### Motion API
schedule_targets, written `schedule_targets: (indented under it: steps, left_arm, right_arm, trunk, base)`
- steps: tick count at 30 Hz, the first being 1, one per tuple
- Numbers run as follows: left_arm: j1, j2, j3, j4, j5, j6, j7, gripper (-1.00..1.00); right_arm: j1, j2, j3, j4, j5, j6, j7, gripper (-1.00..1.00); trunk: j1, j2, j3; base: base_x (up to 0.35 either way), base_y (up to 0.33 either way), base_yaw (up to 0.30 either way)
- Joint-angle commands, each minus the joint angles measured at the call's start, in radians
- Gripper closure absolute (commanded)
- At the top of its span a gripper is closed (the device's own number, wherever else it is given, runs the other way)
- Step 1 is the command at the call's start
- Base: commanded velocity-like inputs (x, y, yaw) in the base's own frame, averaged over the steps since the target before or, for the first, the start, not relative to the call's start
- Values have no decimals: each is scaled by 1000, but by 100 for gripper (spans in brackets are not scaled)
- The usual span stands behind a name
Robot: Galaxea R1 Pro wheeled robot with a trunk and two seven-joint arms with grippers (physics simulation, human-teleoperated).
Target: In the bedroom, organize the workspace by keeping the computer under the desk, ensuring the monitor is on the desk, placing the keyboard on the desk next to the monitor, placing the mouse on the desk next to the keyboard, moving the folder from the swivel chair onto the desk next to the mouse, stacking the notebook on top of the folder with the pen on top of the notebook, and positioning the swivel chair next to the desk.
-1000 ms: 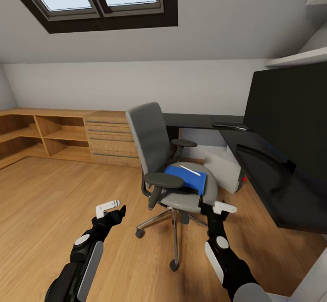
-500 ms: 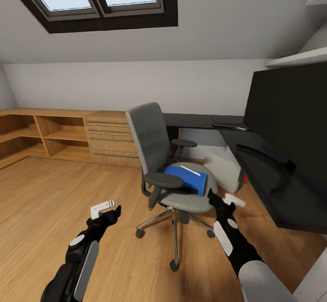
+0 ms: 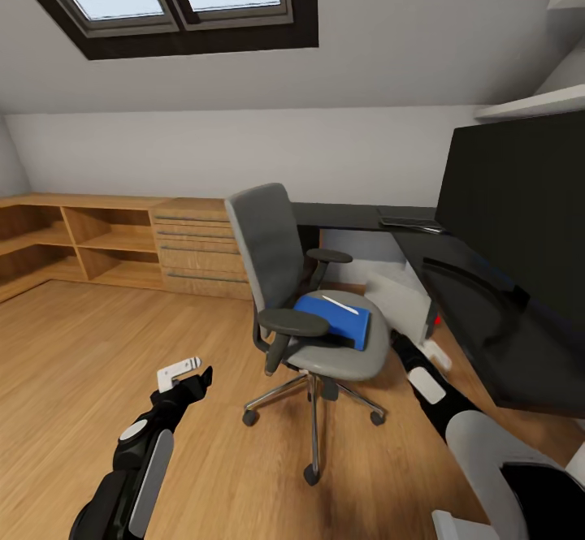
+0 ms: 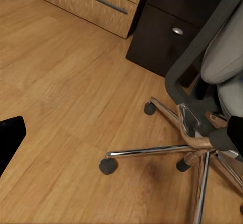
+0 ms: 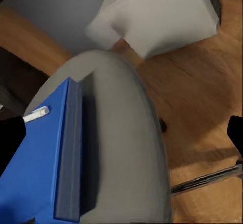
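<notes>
The grey swivel chair (image 3: 276,268) stands in mid-floor, left of the black desk (image 3: 479,317). On its seat lies the blue folder (image 3: 335,319) with the whitish pen (image 3: 340,304) on top; the right wrist view shows the folder (image 5: 35,168) and the pen (image 5: 36,114) close up. I cannot make out the notebook or the mouse. The monitor (image 3: 520,207) and the keyboard (image 3: 410,221) sit on the desk, and the grey computer (image 3: 402,296) stands under it. My right gripper (image 3: 406,343) is open beside the seat's right edge. My left gripper (image 3: 187,374) hangs open over the floor, left of the chair.
A light wooden drawer unit (image 3: 195,248) and open shelves (image 3: 73,239) line the far wall. A dark drawer cabinet (image 4: 177,27) stands behind the chair's chrome wheeled base (image 4: 167,150). Bare wood floor (image 3: 73,361) spreads to the left. A white shelf (image 3: 528,105) hangs above the monitor.
My right arm has swung right and forward, from the seat's front edge to its right side near the computer. My left arm has drifted slightly down and left.
</notes>
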Motion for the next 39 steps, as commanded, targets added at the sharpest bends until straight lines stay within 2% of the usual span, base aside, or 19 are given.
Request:
schedule_targets:
  steps: [1, 2, 3, 5, 11, 19, 24, 28, 39]
  left_arm:
    - [-1, 0, 1, -2, 11, 5, 5, -100]
    - [-1, 0, 1, -3, 11, 5, 5, -100]
    - [-1, 0, 1, -3, 11, 5, 5, -100]
    - [-1, 1, 3, -4, 11, 5, 5, -100]
    - [-1, 2, 6, -23, 9, 5, 5, -100]
    - [-1, 2, 7, -43, 8, 6, 4, -100]
    - [-1, 2, 40, -47, 8, 6, 2, -100]
    - [-1, 2, 49, -65, 7, 4, 0, -100]
    - [-1, 3, 55, -100, 5, 5, 1, -100]
  right_arm:
    - [-3, -1, -1, 6, -36, 3, 3, -100]
    - [-9, -6, 1, 26, -159, 29, 19, -100]
    - [-11, -7, 2, 29, -184, 35, 22, -100]
    - [-12, -7, 2, 32, -205, 38, 24, -100]
    - [-11, -2, 5, 33, -220, 37, 29, -100]
    - [-11, -4, 5, 32, -222, 38, 31, -100]
    - [-11, -7, 5, 34, -222, 36, 31, -100]
    - [-11, -8, 5, 34, -222, 35, 31, -100]
    - [-11, -13, 3, 33, -223, 35, 30, -100]
  trunk:
    - [0, 0, -1]
    - [0, 0, -1]
    - [0, 0, -1]
    - [0, 0, -1]
    - [0, 0, -1]
    - [0, 0, -1]
    - [0, 0, -1]
    - [0, 0, -1]
    - [42, -77, -36]
  base:
    - [0, 0, 0]
    - [0, 0, 0]
    - [0, 0, 0]
    - [0, 0, 0]
    - [82, 0, 0]
    - [290, 0, 0]
    - [221, 0, 0]
    - [53, 0, 0]
    - [3, 0, 0]
